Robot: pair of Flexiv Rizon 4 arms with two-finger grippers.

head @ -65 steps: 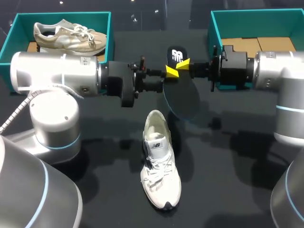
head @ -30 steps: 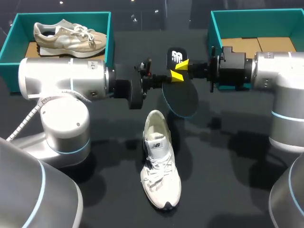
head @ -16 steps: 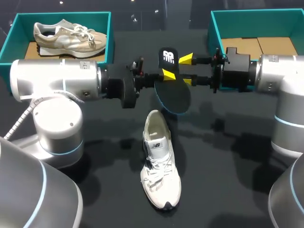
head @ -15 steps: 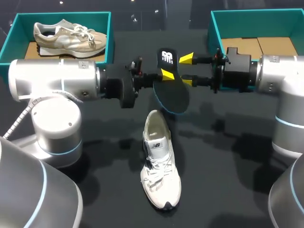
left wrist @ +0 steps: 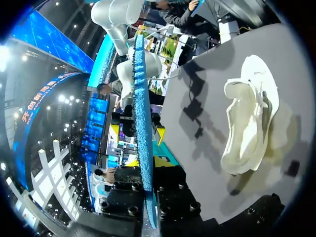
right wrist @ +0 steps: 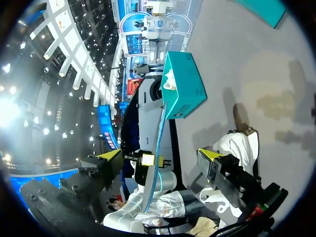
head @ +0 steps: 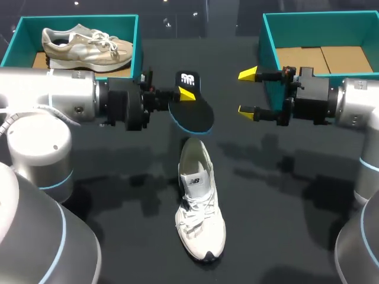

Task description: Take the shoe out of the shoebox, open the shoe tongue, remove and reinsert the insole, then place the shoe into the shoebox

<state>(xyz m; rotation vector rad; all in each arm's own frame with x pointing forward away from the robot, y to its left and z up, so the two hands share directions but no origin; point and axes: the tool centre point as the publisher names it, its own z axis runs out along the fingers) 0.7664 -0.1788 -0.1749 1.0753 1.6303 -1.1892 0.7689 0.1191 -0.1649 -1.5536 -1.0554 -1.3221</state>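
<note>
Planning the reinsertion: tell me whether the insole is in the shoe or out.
Out. The left tool holds the insole in the air, apart from the white shoe.

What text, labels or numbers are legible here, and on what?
On the insole, heel end: a white logo mark, no legible words.
On the shoe lying on the table, tongue: a small dark label, too small to read.
On a lit blue sign in the hall behind: Chinese characters, partly legible.
</note>
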